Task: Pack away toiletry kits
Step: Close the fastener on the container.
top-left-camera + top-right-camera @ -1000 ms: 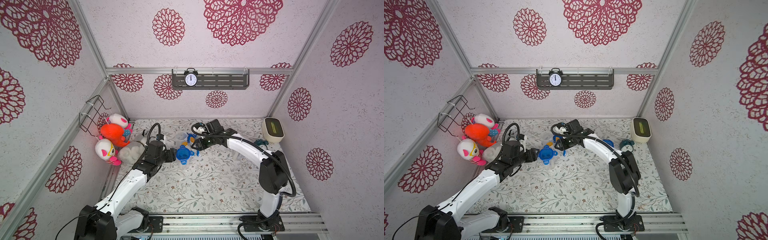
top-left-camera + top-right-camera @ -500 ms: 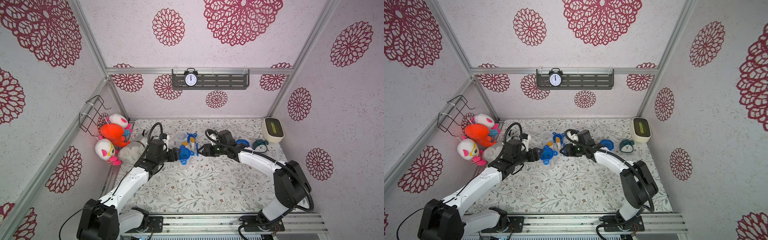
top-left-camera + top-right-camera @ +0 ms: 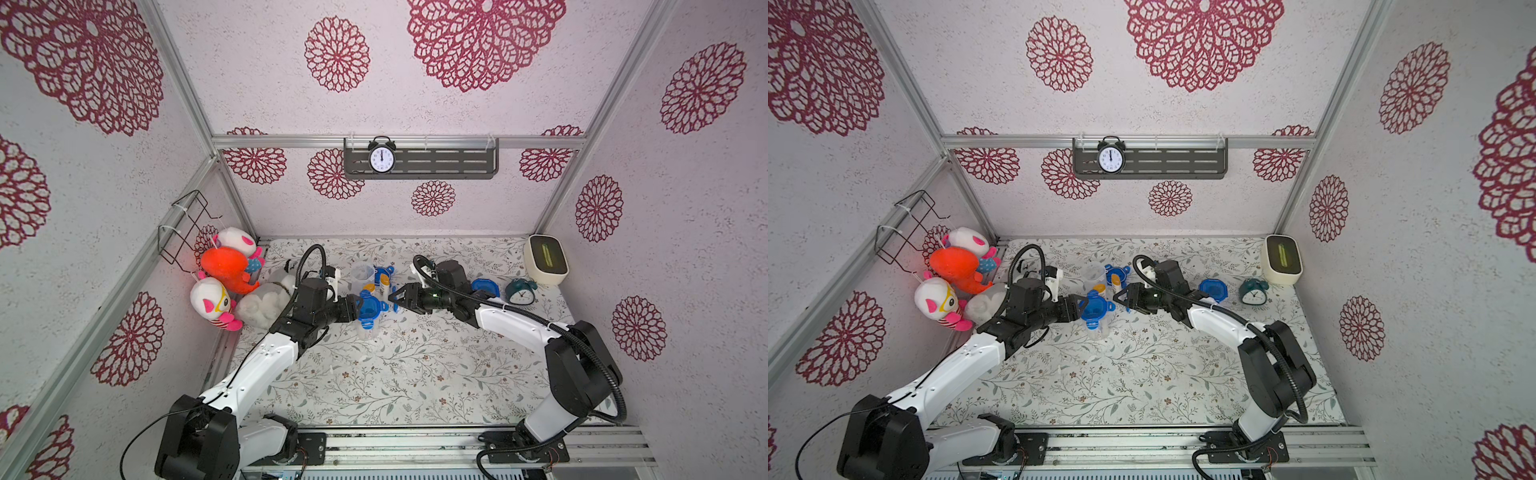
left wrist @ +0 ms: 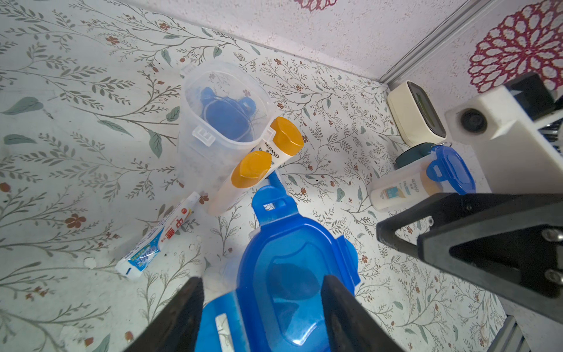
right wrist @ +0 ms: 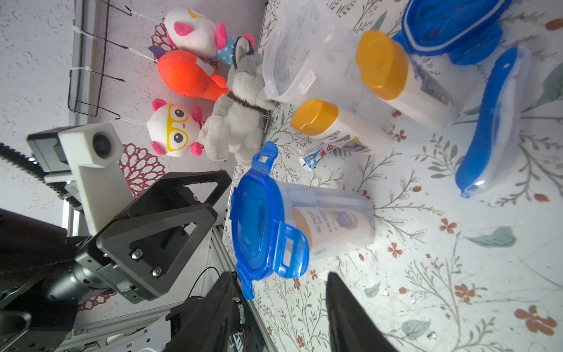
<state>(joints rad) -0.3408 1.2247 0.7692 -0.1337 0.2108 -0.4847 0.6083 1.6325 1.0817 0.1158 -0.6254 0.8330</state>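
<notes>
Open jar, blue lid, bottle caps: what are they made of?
Open jar: likely clear plastic, slightly frosted; the floral mat shows through. Blue lid: translucent glossy plastic with moulded tabs. Bottle caps: opaque orange-yellow plastic, smooth, probably satin; soft highlights only.

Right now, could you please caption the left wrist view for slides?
Left gripper frames a blue-lidded jar; beyond, an open jar, two orange-capped bottles, a toothpaste tube.

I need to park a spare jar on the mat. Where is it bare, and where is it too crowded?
Bare: the wide front half of the mat, between the left arm, the right arm and the front rail. Crowded: the middle back around the lidded jar, open jar, bottles and loose lid, plus the corner with the plush toys.
</notes>
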